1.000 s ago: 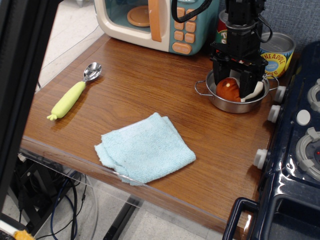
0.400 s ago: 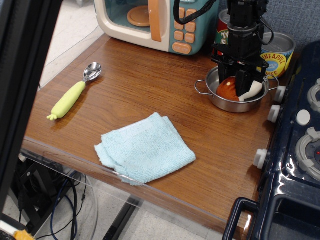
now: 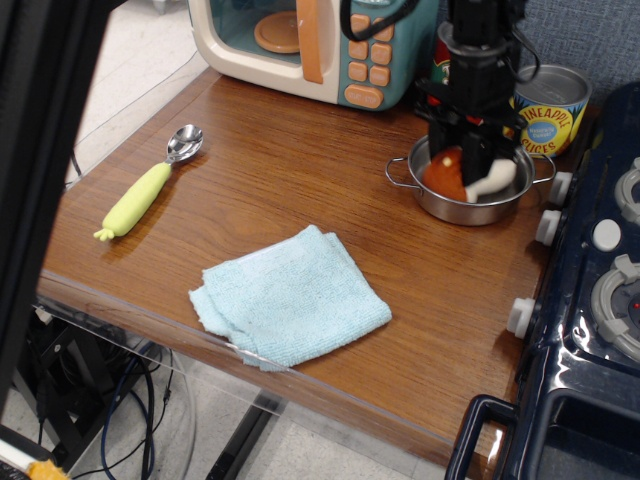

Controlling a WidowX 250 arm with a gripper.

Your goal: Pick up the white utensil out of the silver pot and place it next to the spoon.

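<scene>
The white utensil is a plush mushroom with a brown-orange cap and a white stem. It lies tilted in the silver pot at the back right of the table. My gripper comes straight down onto it, and its black fingers are shut on the mushroom between cap and stem. The mushroom sits at about the pot's rim; its underside is hidden. The spoon, with a lime-green handle and a metal bowl, lies far off at the left edge of the table.
A light blue cloth lies folded near the front middle. A toy microwave stands at the back. Food cans stand behind the pot. A dark toy stove borders the table's right side.
The fingers have closed from wide apart onto the mushroom. The mushroom has shifted slightly left and up, and the pot has nudged a little to the left.
</scene>
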